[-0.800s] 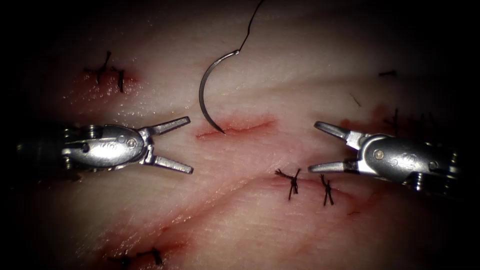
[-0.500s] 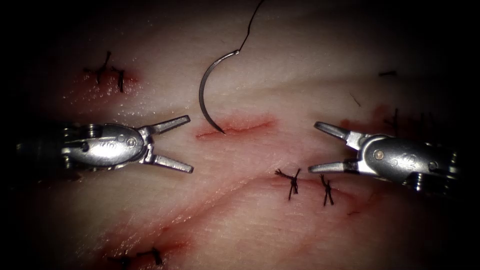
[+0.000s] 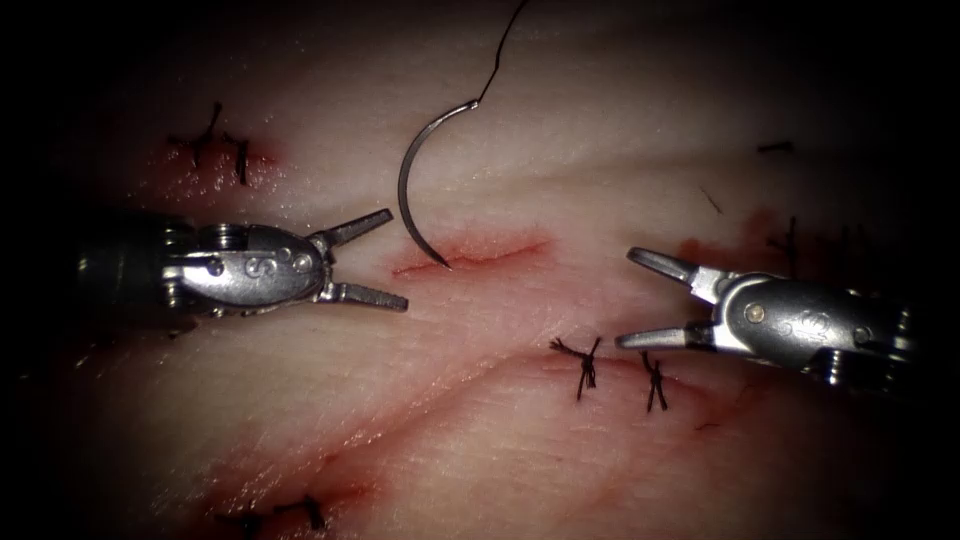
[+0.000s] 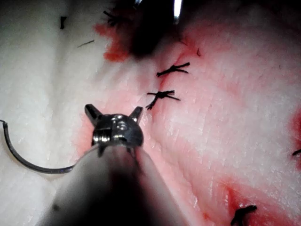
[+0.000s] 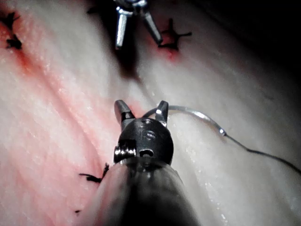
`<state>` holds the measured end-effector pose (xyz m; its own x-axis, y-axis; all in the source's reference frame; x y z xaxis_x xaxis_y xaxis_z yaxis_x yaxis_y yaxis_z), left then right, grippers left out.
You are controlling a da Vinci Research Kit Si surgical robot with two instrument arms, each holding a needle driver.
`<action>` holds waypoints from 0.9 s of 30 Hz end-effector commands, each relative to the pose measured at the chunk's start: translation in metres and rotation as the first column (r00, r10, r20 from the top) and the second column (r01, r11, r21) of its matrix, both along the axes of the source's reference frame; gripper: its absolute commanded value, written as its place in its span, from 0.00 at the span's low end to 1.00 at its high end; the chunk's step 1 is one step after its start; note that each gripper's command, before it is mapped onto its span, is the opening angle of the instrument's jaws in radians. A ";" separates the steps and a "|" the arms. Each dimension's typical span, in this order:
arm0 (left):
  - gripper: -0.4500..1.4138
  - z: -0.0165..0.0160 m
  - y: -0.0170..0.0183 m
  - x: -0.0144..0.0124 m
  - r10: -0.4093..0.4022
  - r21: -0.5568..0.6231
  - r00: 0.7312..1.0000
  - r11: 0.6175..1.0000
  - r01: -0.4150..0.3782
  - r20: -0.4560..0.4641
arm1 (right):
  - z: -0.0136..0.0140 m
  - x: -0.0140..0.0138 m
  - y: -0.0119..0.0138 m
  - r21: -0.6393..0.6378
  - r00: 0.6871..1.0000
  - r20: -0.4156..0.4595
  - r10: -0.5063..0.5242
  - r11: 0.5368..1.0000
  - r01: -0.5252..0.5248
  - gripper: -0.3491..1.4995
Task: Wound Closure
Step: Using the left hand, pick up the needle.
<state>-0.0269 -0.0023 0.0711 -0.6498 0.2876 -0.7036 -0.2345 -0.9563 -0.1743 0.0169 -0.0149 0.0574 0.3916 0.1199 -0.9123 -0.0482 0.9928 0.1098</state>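
The curved needle point(image 3: 400, 190) lies free on the tissue point(image 3: 480, 440) above the cut point(image 3: 480, 250). Its point rests at the cut's left part, and I cannot tell whether it pierces. Black thread point(image 3: 500, 50) runs up from its blunt end. My left tool point(image 3: 388, 258) sits just left of the needle's point, open and holding nothing. My right tool point(image 3: 632, 298) hovers right of the cut, open and holding nothing. The left wrist view has the left tool point(image 4: 115, 113) with the needle point(image 4: 28, 162) beside it. The right wrist view has the right tool point(image 5: 141, 110), the needle point(image 5: 193, 113) and thread point(image 5: 263, 153).
Two knotted stitches point(image 3: 588, 365) point(image 3: 655, 380) close a lower cut near the right tool. Other knots sit at the upper left point(image 3: 220, 145), lower left point(image 3: 290, 512) and far right point(image 3: 790, 240). Red fluid stains the tissue around the cuts.
The left tool has moved right and slightly up toward the needle's point, and its jaws have narrowed a little. The right tool and the needle have barely moved.
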 end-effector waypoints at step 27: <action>0.55 0.0132 0.0006 -0.0038 0.249 -0.076 0.918 0.956 -0.285 -0.308 | 0.0001 0.0009 0.0004 -0.004 1.000 0.003 -0.004 1.000 0.004 0.66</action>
